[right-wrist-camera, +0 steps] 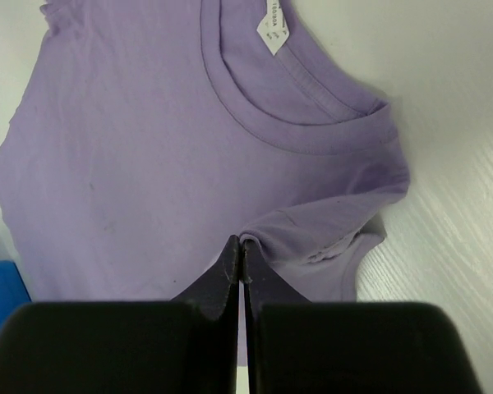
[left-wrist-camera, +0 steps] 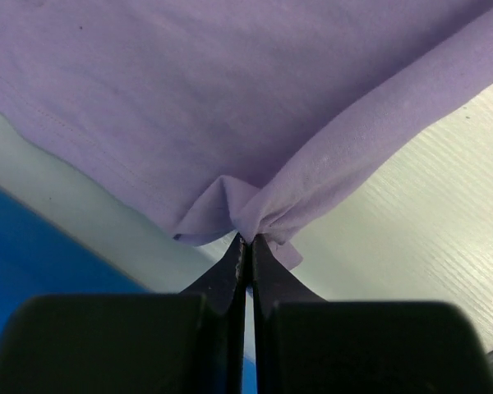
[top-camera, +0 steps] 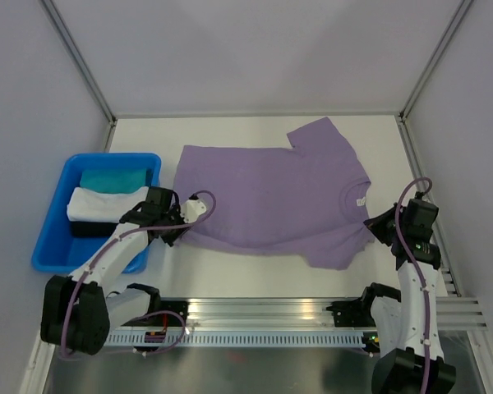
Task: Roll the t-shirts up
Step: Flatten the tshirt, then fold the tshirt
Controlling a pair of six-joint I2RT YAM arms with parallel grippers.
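Rolling has not begun, judging from the top view. The t-shirt (top-camera: 267, 193) lies spread nearly flat in the middle of the desk (top-camera: 255, 131), with its hem to the left and its collar (top-camera: 355, 194) to the right. One sleeve points to the far side and the other to the near side. No part is folded or rolled, so the whole task seems left to do. The left claw (top-camera: 176, 236) sits at the near hem corner and the right claw (top-camera: 370, 227) at the near shoulder. A blue bin (top-camera: 53, 246) beside the hem holds folded white and teal cloth.

From the left wrist, the left claw is clenched on a small pinch of lavender fabric at the hem corner. The cloth bunches into a pucker at the tips and runs off in a raised ridge to the upper right. The stitched hem shows plainly.

From the right wrist, the right claw is clenched on a fold of fabric just below the collar, near the shoulder. The shirt looks thin, soft and lightly creased, with a white label (right-wrist-camera: 273, 29) inside the neck.
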